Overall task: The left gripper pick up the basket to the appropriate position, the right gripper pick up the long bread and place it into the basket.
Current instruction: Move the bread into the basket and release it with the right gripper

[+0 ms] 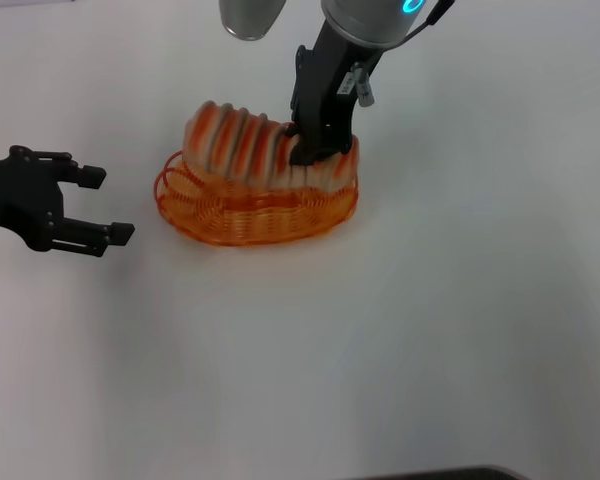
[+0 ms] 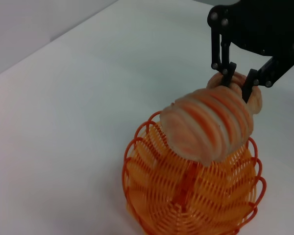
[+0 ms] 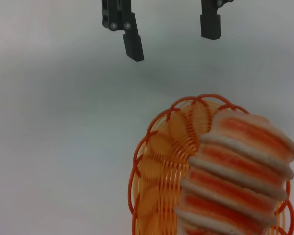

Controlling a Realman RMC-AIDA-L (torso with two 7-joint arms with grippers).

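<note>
Both of my claws are showing: my right gripper (image 1: pixel 315 155) is clamping the long bread (image 1: pixel 260 145) tilted over the basket (image 1: pixel 255 215), while my left gripper (image 1: pixel 100 205) is idling open nearby. Next, I judge, I'm lowering and releasing.

Orange wire basket (image 1: pixel 260 215); tan long bread (image 1: pixel 250 140), seemingly orange-striped
</note>
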